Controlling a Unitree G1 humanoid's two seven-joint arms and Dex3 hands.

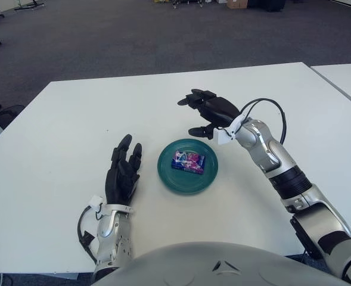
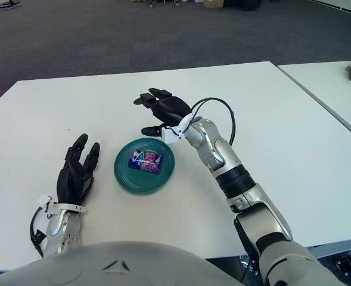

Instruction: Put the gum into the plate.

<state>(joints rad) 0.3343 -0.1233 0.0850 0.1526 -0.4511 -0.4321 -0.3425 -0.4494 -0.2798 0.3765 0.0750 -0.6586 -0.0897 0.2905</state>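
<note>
Left robot hand point(image 1: 123, 171) — lower left of the frame, palm down over the white bench point(image 1: 56, 125), black fingers stretched out and slightly fanned, pointing up-frame. Holds nothing. A white wrist band and a loop of black cable show just below it, above the silver forearm.

Centre of frame: round teal plate point(image 1: 169, 173), flat on the bench, just right of the left robot hand but apart from it. The gum point(image 1: 188, 161) lies inside the plate, a little right of its middle — a small flat pack, blue with pink and white print, lying on its broad face.

Right robot hand point(image 1: 208, 111) — just above and right of the plate, near its upper right rim and clear of it. Fingers wide apart: two reach toward the left of the frame, the thumb hangs lower, nearest the plate. Nothing between them. Its silver arm runs down to the lower right corner, a black cable arching over the wrist.

Grey carpet floor point(image 1: 133, 36) fills the upper frame; a second white table point(image 1: 345, 77) at the right edge.
</note>
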